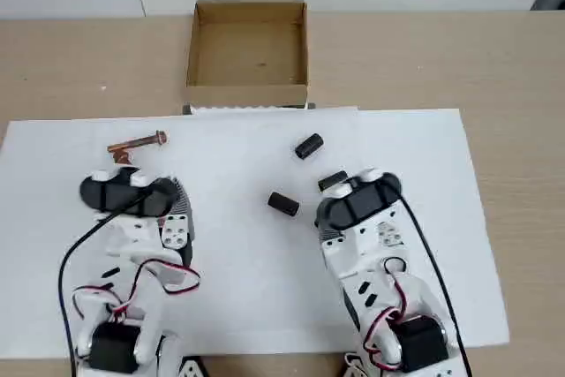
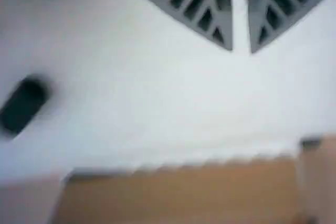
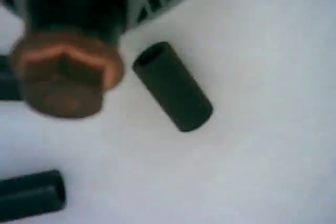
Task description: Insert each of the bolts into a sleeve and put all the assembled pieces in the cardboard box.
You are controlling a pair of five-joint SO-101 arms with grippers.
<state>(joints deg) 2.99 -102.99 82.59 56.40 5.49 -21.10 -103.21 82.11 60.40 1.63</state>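
Bolt (image 3: 65,74) head shows clamped in our right jaws, with a sleeve (image 3: 173,86) just beside it on the paper (image 1: 238,280). We see our left jaws nearly together, near a second bolt (image 1: 137,143); the cardboard box (image 1: 247,50) stands beyond.

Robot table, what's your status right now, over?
Left gripper all but shut, empty. Right gripper clamps a bolt. Three sleeves loose, cardboard box empty. Nothing in the way.
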